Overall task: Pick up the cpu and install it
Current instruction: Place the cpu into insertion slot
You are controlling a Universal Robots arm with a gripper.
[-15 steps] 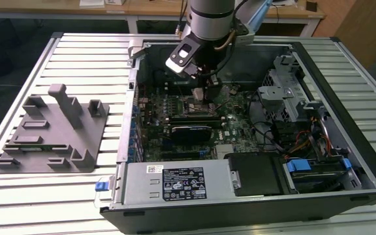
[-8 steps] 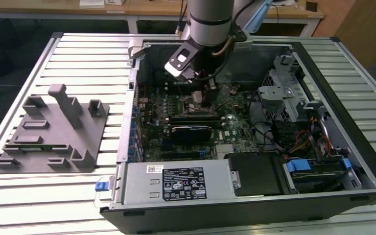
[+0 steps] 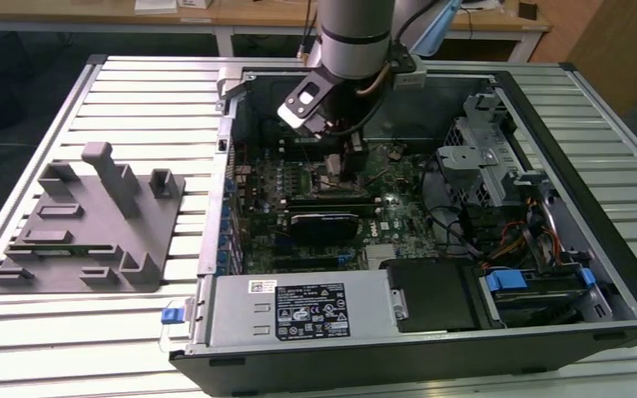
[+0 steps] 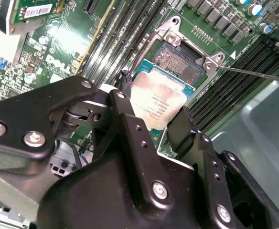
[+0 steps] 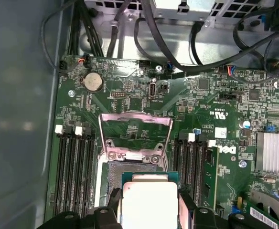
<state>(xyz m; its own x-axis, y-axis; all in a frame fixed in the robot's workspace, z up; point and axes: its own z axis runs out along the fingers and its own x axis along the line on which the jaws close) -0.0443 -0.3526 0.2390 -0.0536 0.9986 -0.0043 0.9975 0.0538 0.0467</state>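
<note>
Slatted metal table (image 3: 142, 108), wooden desks (image 3: 252, 15) at the far end. Inside the open black PC case (image 3: 617, 274) my gripper (image 4: 154, 117) is clamped on the cpu (image 4: 159, 98), a matte silver square, over the socket (image 4: 180, 59) on the green motherboard (image 5: 201, 109).

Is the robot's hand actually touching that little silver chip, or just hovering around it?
Touching. In the second wrist view the two black fingers of the hand press against opposite edges of the chip, with no gap visible on either side.
</note>
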